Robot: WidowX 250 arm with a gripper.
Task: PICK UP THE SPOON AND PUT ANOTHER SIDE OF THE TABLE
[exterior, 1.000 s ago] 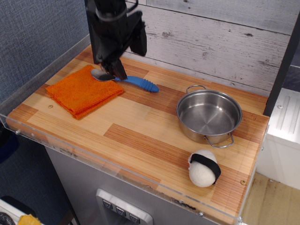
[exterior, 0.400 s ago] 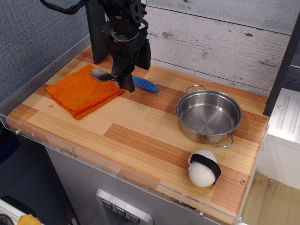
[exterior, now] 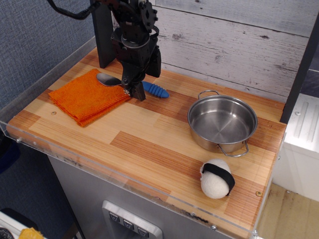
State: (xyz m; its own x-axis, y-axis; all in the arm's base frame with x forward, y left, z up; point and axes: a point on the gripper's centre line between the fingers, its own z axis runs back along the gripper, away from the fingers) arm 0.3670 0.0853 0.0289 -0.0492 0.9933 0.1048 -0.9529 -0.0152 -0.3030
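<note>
The spoon [exterior: 156, 90] lies at the back left of the table [exterior: 149, 144]. Its silver bowl rests on the edge of an orange cloth and its ribbed blue handle points right. My gripper [exterior: 133, 91] is down over the spoon's neck, where bowl meets handle, and hides that part. The fingers look slightly apart, with the tips at table height by the spoon. The spoon lies flat.
A folded orange cloth [exterior: 87, 97] lies at the left. A steel pot [exterior: 222, 122] with two handles stands at the right. A white plush ball with a black band [exterior: 217, 178] sits near the front right. A clear acrylic rim edges the table.
My gripper has moved right from over the spoon's bowl to its neck and come lower. The spoon has not moved.
</note>
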